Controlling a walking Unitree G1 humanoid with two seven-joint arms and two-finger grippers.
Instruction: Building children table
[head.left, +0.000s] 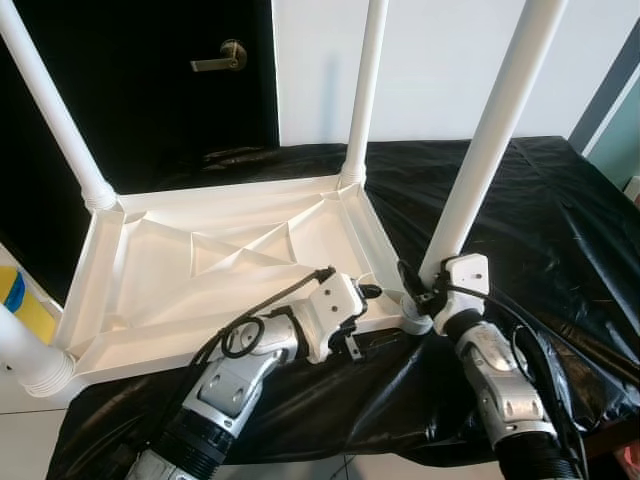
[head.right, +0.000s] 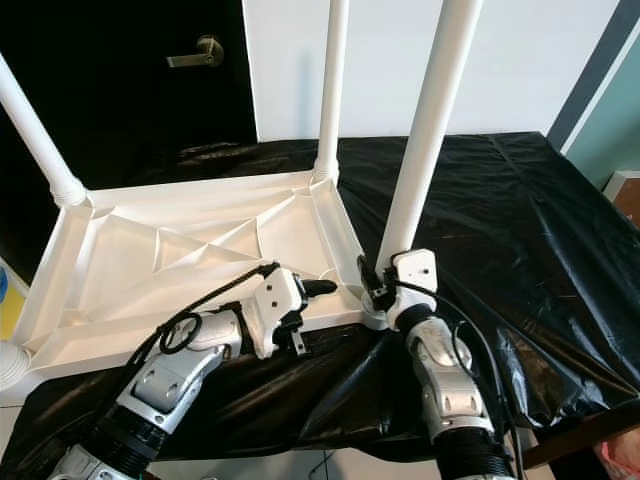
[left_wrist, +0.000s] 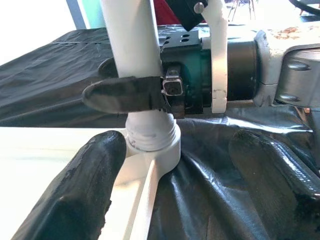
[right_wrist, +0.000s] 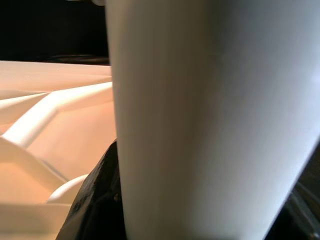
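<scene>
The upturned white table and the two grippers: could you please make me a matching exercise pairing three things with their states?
Things:
1. right gripper
2. left gripper
3. tabletop

States:
A. lying upside down on the black sheet
B. shut on the near leg low down
C. open beside that leg's socket

Pairs: 1-B, 2-C, 3-A

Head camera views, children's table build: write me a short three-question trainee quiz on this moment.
1. True or false: the white plastic tabletop lies upside down on the black plastic sheet.
2. Which claw grips the near white tubular leg just above its socket? A) left B) right
3. How many legs stand in the tabletop's corners?

Key:
1. True.
2. B, the right claw; the left claw hovers open beside the socket.
3. Four.
</scene>
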